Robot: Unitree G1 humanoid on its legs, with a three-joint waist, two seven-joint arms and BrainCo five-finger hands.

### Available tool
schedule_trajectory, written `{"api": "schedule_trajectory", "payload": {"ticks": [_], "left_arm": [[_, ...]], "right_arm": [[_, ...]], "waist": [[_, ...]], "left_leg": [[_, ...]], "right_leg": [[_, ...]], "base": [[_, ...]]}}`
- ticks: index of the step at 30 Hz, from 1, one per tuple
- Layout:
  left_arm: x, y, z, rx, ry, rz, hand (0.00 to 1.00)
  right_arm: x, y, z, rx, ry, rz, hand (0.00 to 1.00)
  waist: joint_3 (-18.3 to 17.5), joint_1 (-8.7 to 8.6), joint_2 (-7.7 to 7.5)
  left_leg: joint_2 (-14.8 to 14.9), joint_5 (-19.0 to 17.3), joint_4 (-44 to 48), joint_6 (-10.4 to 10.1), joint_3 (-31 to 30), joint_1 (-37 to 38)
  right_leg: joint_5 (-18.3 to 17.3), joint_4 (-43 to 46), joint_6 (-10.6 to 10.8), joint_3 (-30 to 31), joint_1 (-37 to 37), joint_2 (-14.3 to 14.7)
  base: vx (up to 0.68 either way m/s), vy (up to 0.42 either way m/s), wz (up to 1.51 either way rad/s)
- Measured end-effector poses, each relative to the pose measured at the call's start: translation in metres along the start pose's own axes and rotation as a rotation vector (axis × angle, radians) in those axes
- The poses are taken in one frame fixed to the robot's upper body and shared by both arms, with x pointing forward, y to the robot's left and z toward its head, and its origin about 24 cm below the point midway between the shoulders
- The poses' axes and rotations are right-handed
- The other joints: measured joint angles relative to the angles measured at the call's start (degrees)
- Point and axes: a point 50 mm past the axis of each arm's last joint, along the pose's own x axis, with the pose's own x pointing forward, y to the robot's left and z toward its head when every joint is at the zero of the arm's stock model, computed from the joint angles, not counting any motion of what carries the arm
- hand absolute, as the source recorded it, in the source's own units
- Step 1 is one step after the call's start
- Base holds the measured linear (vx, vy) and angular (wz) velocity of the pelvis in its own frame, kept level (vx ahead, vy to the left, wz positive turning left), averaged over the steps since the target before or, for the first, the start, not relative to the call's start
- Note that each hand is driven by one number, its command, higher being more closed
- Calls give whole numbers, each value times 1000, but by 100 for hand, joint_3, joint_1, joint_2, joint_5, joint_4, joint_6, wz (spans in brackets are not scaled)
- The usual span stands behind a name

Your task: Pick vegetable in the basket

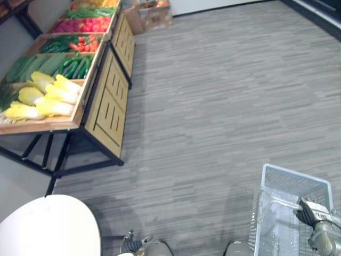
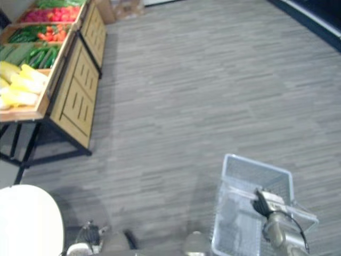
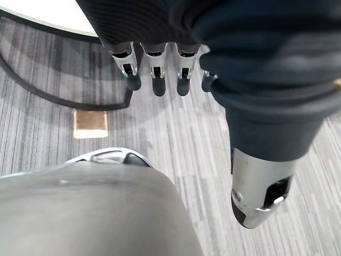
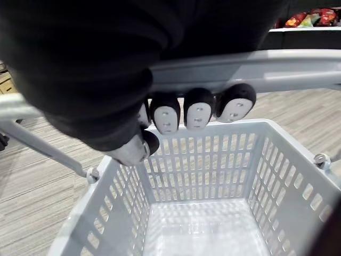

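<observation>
Right hand point(image 4: 200, 112) clamped on the grey basket's handle point(image 4: 266, 69), low at the robot's right.
Its dark-tipped fingers curl under the bar and the thumb closes against them; the basket point(image 1: 290, 184) hangs below the hand, over the grey floor point(image 1: 213, 106). The left hand point(image 3: 154, 69) points down at the robot's left, fingers straight and apart, holding nothing. The vegetables lie on the wooden stand point(image 1: 109, 106) far left, well apart from the basket: pale yellow cabbages point(image 1: 45, 96) nearest, green cucumbers point(image 1: 74, 66) behind, red vegetables point(image 1: 85, 42) beyond. A white round table point(image 1: 48, 226) stands lower left.
</observation>
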Motion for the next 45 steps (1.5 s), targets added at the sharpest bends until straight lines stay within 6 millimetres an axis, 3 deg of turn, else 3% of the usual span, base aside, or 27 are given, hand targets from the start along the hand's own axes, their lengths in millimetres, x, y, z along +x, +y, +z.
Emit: {"api": "schedule_trajectory", "payload": {"ticks": [1,2,4,5,9,11,13,14,15,16,17,18,19,20,22,24,25,26,28,31,33,36,38,40,43,44,45], "left_arm": [[-2,-4,-4,-8,10,-8,0],[-2,-2,-6,-10,17,-1,0],[-1,8,-2,1,0,22,0],[0,10,-2,2,-2,27,0],[-7,8,-20,4,61,20,0],[-9,4,-27,8,89,9,0],[-11,8,-31,27,94,14,0],[-12,10,-35,39,102,13,0],[-14,11,-39,62,119,10,0],[-12,12,-36,75,108,6,0],[-12,14,-36,88,108,9,0],[-8,20,-27,128,81,8,0],[-5,29,-21,145,65,24,0],[0,32,-11,154,37,34,0],[2,29,-5,148,21,29,0],[5,18,7,127,-15,6,0],[7,17,13,119,-31,10,0],[8,13,20,109,-49,4,0],[8,4,20,84,-52,-11,0],[5,-6,16,60,-39,-24,0],[5,-8,16,49,-37,-20,0],[5,-3,16,28,-40,5,0],[5,-1,16,24,-37,11,0],[5,0,15,18,-34,16,0],[4,0,12,18,-26,19,0],[4,-2,11,23,-20,15,0],[3,-3,10,29,-16,11,0]], "right_arm": [[-1,-2,-4,4,15,-14,100],[-3,4,-2,29,26,-14,100],[-5,15,7,90,22,4,100],[-4,17,10,108,17,6,100],[9,15,35,135,-79,-4,100],[12,15,40,141,-101,-6,100],[8,25,45,175,-88,19,100],[6,29,43,177,-82,30,100],[4,33,43,180,-72,46,100],[12,24,44,189,-58,-16,100],[17,16,44,190,-57,-42,100],[19,14,43,197,-46,-52,100],[16,20,43,206,-36,-33,100],[9,33,46,214,-38,4,100],[5,37,43,216,-28,19,100],[-1,44,41,222,-7,40,100],[-4,46,38,224,8,48,100],[-10,51,29,235,53,60,100],[-8,47,20,244,97,44,100],[-8,45,8,271,150,46,100],[-15,49,2,281,165,59,100],[-25,54,-4,269,168,84,100],[-26,53,-7,262,172,81,100],[-27,54,-8,266,181,87,100],[-29,57,-13,271,208,90,100],[-32,59,-17,279,233,92,100],[-34,60,-19,282,247,93,100]], "waist": [[-74,37,115],[-188,27,132],[-225,85,-130],[-226,110,-161],[-250,315,-123],[-316,385,-26],[-358,431,-257],[-369,429,-298],[-341,404,-367],[-339,373,-365],[-318,296,-367],[-176,240,-328],[-90,229,-453],[-77,222,-571],[-77,164,-565],[-94,71,-517],[-94,54,-509],[-122,-24,-420],[-115,-32,-169],[-131,-32,23],[-95,-22,-5],[-24,181,-157],[-13,226,-135],[-8,226,-133],[-3,170,-127],[20,72,-38],[28,84,7]], "left_leg": [[-152,781,-309,85,-143,5],[-306,602,-419,96,-163,58],[-552,592,-402,99,-170,-67],[-571,534,-339,155,-191,-124],[-552,-284,212,147,-495,-201],[-577,-727,270,225,-507,-220],[-937,-1240,812,398,-450,-243],[-978,-1478,822,402,-434,-171],[-1054,-1759,1049,438,-371,-157],[-1048,-1880,1087,498,-283,-99],[-1057,-1900,1045,536,-289,10],[-1021,-1984,1028,613,-396,267],[-1002,-2030,952,631,-489,501],[-1008,-2033,711,630,-532,792],[-1037,-2031,517,635,-607,956],[-1151,-1999,307,561,-726,1010],[-1211,-2000,272,532,-819,1034],[-1232,-2053,259,440,-1123,1060],[-1099,-2063,276,394,-1219,1073],[-938,-1905,1275,163,-1469,763],[-806,-1672,2403,83,-1677,412],[-632,-554,3753,122,-1708,-46],[-537,-770,4138,178,-1647,-298],[-472,-1326,3474,151,-1414,-604],[-580,-1261,1488,73,-1127,-548],[-625,-982,376,5,-962,-451],[-619,-913,69,-8,-895,-406]], "right_leg": [[13,-84,169,-63,102,25],[21,-263,401,-142,277,1],[181,-724,616,-258,502,-94],[269,-891,605,-304,566,-81],[447,-1278,755,-290,858,-14],[317,-1220,858,-172,813,-51],[-108,-520,1104,37,559,-605],[-148,-200,1007,87,508,-728],[-131,1128,736,491,-76,-1111],[457,2452,-197,1169,-954,-1264],[861,2876,-346,1506,-1234,-1234],[795,3580,26,2124,-1532,-910],[422,3814,121,2259,-1611,-622],[0,3515,42,2082,-1685,-268],[-73,2694,-58,1792,-1701,-41],[104,460,136,2043,-1731,399],[467,-60,181,2299,-1756,472],[1193,-413,169,2538,-1527,601],[1163,-342,105,2378,-1467,681],[619,-43,-28,1991,-1169,652],[284,67,-79,1703,-750,645],[-89,90,-202,1541,-163,666],[-184,-59,-268,1423,52,645],[-198,-175,-292,1278,178,613],[-307,-260,-221,1119,319,558],[-454,-261,-140,961,462,611],[-544,-249,-98,939,511,633]], "base": [[214,313,50],[206,295,59],[140,179,60],[99,153,46],[34,104,4],[18,107,-17],[116,197,-10],[182,207,-16],[152,231,-31],[120,253,-29],[145,267,-12],[192,189,22],[288,159,44],[256,78,40],[223,39,33],[324,12,44],[513,-87,81],[457,-118,81],[355,-102,46],[398,-182,52],[278,-182,67],[235,-171,30],[211,-120,20],[183,-70,27],[187,42,30],[234,162,41],[203,175,35]]}}
